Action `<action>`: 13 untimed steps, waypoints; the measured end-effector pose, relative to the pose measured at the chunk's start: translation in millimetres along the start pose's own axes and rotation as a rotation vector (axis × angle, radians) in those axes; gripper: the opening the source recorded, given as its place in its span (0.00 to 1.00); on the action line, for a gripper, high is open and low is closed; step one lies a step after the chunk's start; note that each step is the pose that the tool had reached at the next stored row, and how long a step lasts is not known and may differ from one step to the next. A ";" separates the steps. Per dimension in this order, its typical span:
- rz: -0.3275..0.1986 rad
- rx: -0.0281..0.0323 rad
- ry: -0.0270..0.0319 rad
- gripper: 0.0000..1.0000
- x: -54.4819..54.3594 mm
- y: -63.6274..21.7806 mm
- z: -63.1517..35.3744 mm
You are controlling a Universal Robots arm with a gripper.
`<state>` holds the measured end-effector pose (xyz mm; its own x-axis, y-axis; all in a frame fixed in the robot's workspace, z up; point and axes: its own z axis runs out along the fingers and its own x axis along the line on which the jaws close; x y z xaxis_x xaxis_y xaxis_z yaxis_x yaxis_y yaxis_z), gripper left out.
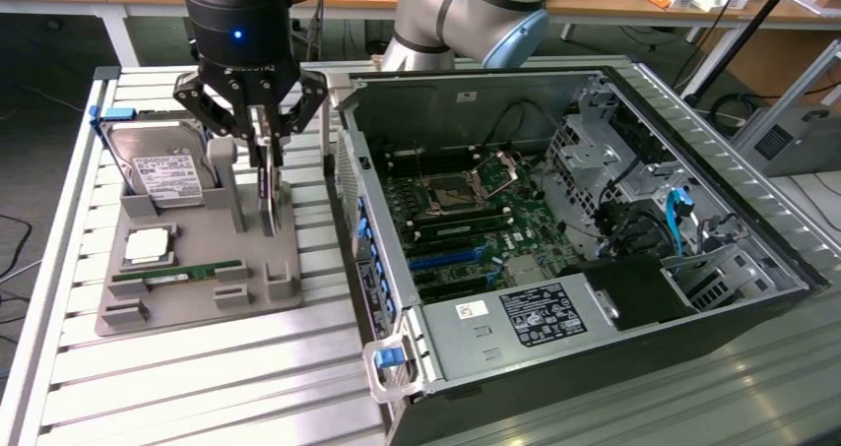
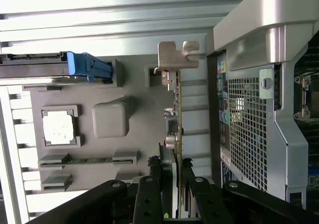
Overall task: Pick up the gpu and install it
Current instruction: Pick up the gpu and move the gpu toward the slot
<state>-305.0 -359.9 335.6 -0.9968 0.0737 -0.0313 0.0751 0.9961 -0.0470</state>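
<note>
**Gpu (image 1: 268, 195) clamped on edge above its holder, open case alongside**

The gripper (image 1: 259, 143) stands over the grey holder tray (image 1: 197, 303) with its jaws drawn in most of the way. One finger is on each face of the upright card, and they appear to be closed on its upper edge. The gpu's lower edge hangs clear above the tray. In the wrist view the card (image 2: 175, 109) runs edge-on away from the gripper (image 2: 174, 181), ending in its silvery bracket (image 2: 178, 55) close to the computer case (image 2: 249, 119).

The grip takes a thin card near one edge, so the card may pivot between the pads if pushed off-square. The bracket stands just beside the case wall (image 1: 353, 200) and could catch on its rim. A skewed card would meet the blue expansion slots (image 1: 440, 259) at an angle, which risks forcing the edge connector.

The tray also carries a hard drive (image 1: 164, 170) leaning on its rest, a processor chip (image 1: 148, 246) in a square recess, and a green memory stick (image 1: 177, 272) lying in a groove. The case lies open on its side and holds the motherboard (image 1: 460, 200), a labelled power supply (image 1: 546, 313) and cabling.
</note>
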 end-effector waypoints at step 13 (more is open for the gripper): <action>0.000 0.0000 0.0000 0.27 -0.1 -0.2 -4.2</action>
<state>-305.1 -359.9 339.8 -0.9968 0.0737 -0.0314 0.0752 0.9961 -0.0470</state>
